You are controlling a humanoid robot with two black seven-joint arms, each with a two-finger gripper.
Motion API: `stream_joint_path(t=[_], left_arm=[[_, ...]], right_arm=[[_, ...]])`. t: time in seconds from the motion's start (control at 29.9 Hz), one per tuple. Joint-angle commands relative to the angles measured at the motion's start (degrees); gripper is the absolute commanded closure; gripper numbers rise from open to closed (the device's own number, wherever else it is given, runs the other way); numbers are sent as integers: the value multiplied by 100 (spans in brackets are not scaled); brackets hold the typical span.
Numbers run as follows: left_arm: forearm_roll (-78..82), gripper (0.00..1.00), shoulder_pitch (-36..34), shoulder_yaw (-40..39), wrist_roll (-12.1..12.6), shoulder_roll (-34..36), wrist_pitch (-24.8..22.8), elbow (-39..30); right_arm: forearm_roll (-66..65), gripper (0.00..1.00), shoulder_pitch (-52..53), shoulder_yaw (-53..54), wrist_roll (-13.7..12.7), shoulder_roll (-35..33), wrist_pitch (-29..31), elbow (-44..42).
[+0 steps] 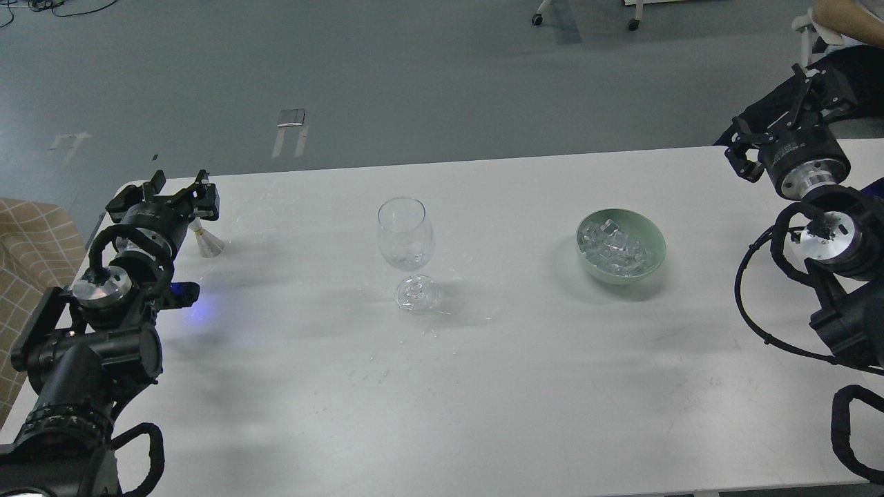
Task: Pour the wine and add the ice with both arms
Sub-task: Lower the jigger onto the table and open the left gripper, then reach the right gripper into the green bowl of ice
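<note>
An upright clear wine glass (405, 233) stands mid-table, with a little clear liquid at its bottom. The ice (615, 246), several small clear cubes, fills a pale green bowl (659, 243) to the glass's right. My left gripper (178, 188) is at the table's far left edge, fingers apart and empty. A small silver measuring cup (207, 244) stands on the table just beside and below it. My right gripper (777, 114) is raised beyond the table's far right corner, claws spread and holding nothing, well away from the bowl.
The white table (442, 386) has scattered droplets around the glass's foot. A checked cushion (27, 241) lies off the left edge. A person in dark clothing sits behind my right gripper. Grey floor lies beyond the far edge.
</note>
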Motion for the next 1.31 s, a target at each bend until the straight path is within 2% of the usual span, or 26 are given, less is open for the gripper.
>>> stream_joint_path(t=[0.0,0.13,0.27,0.33,0.5,0.57,0.6,0.8,0.87,0.94,0.97,1.07,1.14,1.2,1.27], left_arm=[[9,4,-14,129,51,140,230,-515],[9,2,30,296,96,281,186,-1061],[9,2,214,358,61,439,38,-1720],[44,2,328,367,43,492,-51,-1887],[1290,2,311,648,-27,712,-323,-1967],[1941,2,302,639,-45,642,-403,-1976],[1943,2,302,639,-45,642,-403,-1976],[2513,2,337,858,-176,607,-411,-1976],[2646,2,346,964,-325,607,-429,-1985],[2637,2,364,1017,-668,624,-429,-1976],[2637,2,364,1017,-695,624,-429,-1976],[2646,2,434,1035,-695,624,-429,-1976],[2646,2,495,1017,-695,607,-429,-1994],[2646,2,548,1017,-695,502,-412,-2168],[2646,2,610,1017,-695,422,-394,-2239]], right_arm=[[-6,0,72,-4,0,-1,-1,49],[-103,0,46,-214,27,-176,-1,435],[-506,0,133,-1241,88,-493,-1,971],[-682,0,194,-1400,123,-633,-1,1165],[-1358,0,327,-1454,123,-1196,43,1526],[-2120,0,344,-1498,123,-1450,52,1675],[-2124,0,344,-1498,123,-1451,52,1676],[-4100,0,388,-2209,150,-1881,52,2299],[-4478,0,380,-2402,158,-2048,52,2440],[-5223,0,379,-2797,167,-2355,52,2685],[-5357,0,379,-2886,167,-2418,52,2721],[-5719,0,484,-3334,185,-2611,218,2783],[-5807,0,625,-3825,307,-2664,377,2757],[-5964,0,643,-4247,448,-2568,377,2748],[-6061,0,582,-4284,466,-2463,377,2739]])
